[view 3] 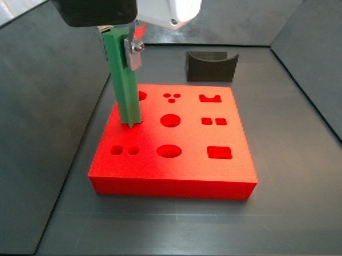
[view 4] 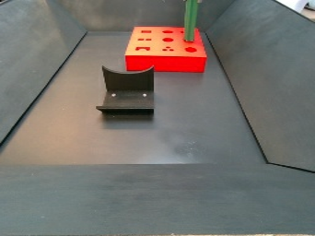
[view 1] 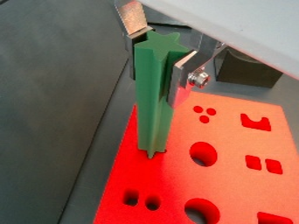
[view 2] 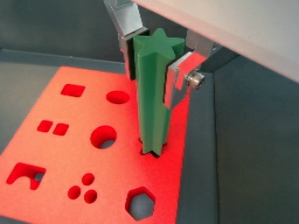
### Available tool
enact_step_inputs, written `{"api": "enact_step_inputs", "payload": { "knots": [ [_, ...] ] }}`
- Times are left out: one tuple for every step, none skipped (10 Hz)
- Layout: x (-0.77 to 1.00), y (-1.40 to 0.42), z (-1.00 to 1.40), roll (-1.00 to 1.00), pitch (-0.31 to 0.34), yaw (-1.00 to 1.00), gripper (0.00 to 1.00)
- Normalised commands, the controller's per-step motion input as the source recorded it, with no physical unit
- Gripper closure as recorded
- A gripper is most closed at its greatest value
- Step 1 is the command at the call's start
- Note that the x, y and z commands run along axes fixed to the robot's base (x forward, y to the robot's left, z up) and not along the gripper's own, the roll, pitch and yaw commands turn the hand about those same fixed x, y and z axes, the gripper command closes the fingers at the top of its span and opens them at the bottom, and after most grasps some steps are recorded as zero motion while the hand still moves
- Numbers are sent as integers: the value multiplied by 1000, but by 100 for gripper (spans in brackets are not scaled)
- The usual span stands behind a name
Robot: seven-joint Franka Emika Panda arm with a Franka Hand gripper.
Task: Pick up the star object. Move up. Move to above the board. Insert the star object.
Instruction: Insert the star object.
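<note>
A: While it is standing upright, the star object [view 3: 126, 82] is sitting with its lower end in a hole near one edge of the board [view 3: 181, 150], and it is showing the same way in both wrist views [view 1: 152, 96] [view 2: 153, 92].

B: Is the gripper [view 3: 123, 40] letting it go?

A: No, it is clamping the star object near its top. In a wrist view a silver finger [view 1: 133, 19] is pressing one side of the green rod and the opposite finger [view 1: 184, 68] is pressing the other side, with no gap showing.

B: Where is the gripper sitting, then?

A: It is hanging directly above the board's edge, over the hole the rod is entering. In a side view only the rod [view 4: 192, 18] is rising from the right side of the board [view 4: 167, 48]; the gripper itself is being cut off by the frame there.

B: And what is lying around the board?

A: The other holes, circles, squares and a hexagon [view 2: 140, 205], are lying open across the red top. The dark grey holder [view 4: 125, 90] is resting on the dark floor [view 4: 172, 138], well apart from the board in that side view, and it is appearing behind the board elsewhere [view 3: 209, 66].
</note>
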Motion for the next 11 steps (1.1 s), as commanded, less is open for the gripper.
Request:
{"api": "enact_step_inputs", "payload": {
  "knots": [
    [0,0,-183,43,-17,-103,100],
    [-57,0,-240,51,-39,-49,100],
    [-69,31,-251,44,-43,-31,100],
    [-54,0,-197,30,-37,-31,100],
    [0,0,-131,11,-34,-23,100],
    [0,0,-69,19,-57,-37,100],
    [43,0,-154,13,-87,-23,100],
    [23,11,-286,0,-154,-49,100],
    [14,0,-280,0,-181,-77,100],
    [20,0,-269,0,-176,-77,100],
    [0,0,-283,4,-179,-77,100]
  ]
}}
